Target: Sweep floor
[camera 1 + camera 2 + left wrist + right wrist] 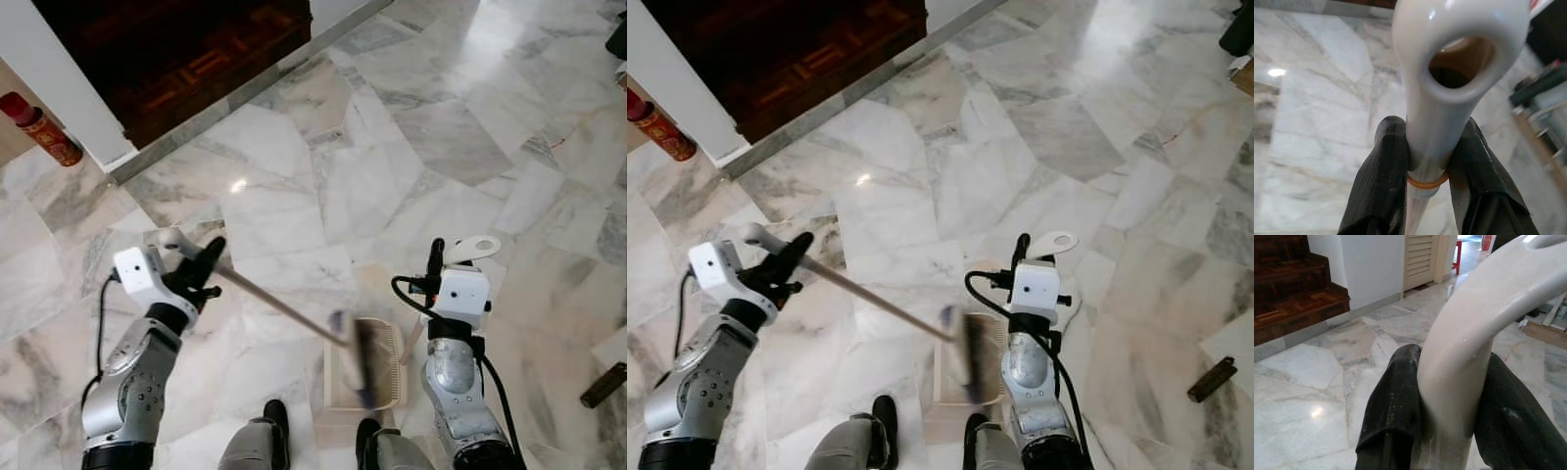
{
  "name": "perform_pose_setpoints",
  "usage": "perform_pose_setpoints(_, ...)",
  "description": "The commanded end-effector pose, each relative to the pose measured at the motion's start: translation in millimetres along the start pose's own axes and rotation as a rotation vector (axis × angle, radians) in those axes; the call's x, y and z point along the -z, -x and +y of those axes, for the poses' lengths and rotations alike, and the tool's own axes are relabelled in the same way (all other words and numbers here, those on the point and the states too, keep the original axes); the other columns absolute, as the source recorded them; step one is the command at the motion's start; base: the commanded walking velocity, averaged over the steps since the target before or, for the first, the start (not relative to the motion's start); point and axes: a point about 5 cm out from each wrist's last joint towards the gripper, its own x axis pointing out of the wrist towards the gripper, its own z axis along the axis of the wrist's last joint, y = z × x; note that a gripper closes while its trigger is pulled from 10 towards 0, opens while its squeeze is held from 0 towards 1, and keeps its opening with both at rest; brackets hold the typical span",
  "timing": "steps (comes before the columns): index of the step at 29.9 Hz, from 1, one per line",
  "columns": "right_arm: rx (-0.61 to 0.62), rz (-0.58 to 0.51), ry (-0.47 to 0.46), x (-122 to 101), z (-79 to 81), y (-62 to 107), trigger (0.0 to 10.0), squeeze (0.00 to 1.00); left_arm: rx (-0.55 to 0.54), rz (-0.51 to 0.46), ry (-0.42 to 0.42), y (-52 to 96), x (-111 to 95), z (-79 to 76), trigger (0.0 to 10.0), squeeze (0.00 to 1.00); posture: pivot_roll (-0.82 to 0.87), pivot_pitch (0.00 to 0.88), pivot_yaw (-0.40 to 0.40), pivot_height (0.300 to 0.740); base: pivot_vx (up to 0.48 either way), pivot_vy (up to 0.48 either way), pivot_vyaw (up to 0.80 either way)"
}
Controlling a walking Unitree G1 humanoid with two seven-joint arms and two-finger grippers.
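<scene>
**Both arms up, both grippers clamped**

The left arm (132, 377) was bent at the elbow and raised, its left gripper (203, 264) closed with both black fingers (1383, 176) pinched on the broom handle (1425, 132). The right arm (456, 382) stood nearly upright, and the right gripper (435, 259) was squeezed shut too, its fingers (1398, 406) pressed against the dustpan handle (1464, 362). The knees (255, 446) showed below.
</scene>
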Motion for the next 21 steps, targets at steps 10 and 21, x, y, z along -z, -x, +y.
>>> perform_pose_setpoints(10,-0.027,0.099,0.016,17.5,3.3,9.5,10.0,0.00,-0.044,-0.154,-0.176,4.2,-41.8,-6.2,10.0,0.00,0.18,0.334,0.055,0.740,0.000,0.000,0.00)
perform_pose_setpoints(21,0.012,0.131,-0.069,15.3,3.3,-5.2,10.0,0.00,-0.083,-0.358,-0.554,4.4,-77.7,-32.1,10.0,0.00,0.18,0.256,0.045,0.740,0.000,0.000,0.00)
